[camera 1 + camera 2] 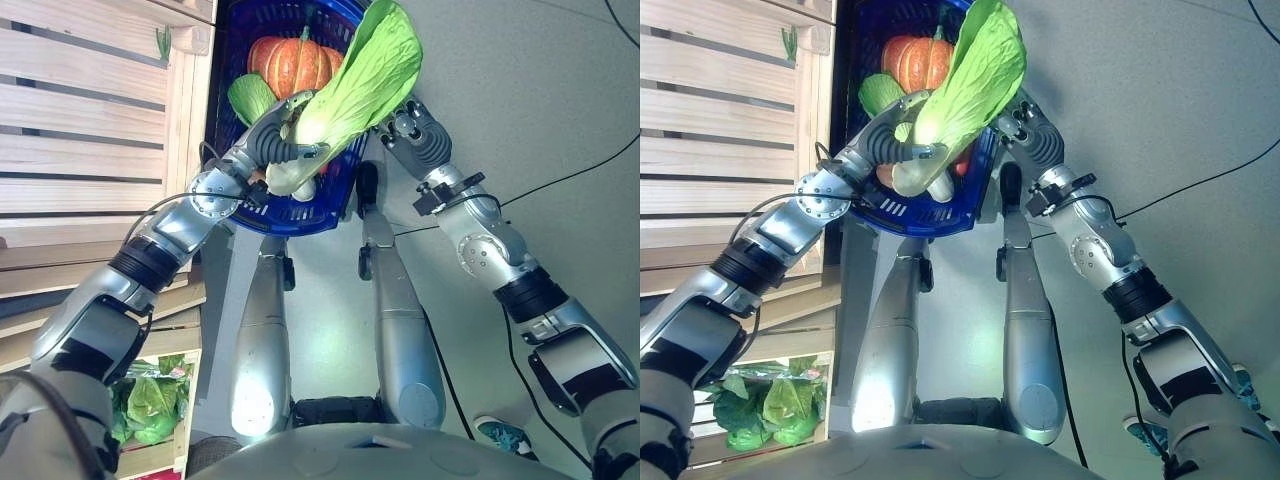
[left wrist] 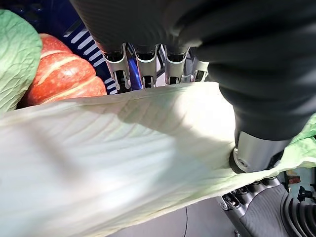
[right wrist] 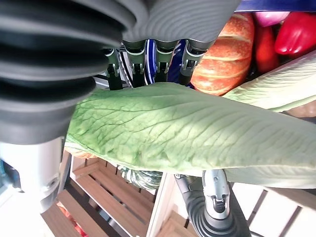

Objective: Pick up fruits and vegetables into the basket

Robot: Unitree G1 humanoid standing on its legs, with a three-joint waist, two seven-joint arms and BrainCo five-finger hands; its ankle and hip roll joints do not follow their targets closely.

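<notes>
Cabbage (image 1: 355, 85) above pumpkin (image 1: 292, 62), basket (image 1: 290, 212)

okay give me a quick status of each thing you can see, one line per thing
Leafy cabbage: held over the basket, not yet released.
Blue basket: upright on the floor, already loaded.
Pumpkin: lying inside the basket.
Left robot hand: curled round the cabbage's pale stem.
Right robot hand: beside the cabbage leaf, fingers open.
</notes>
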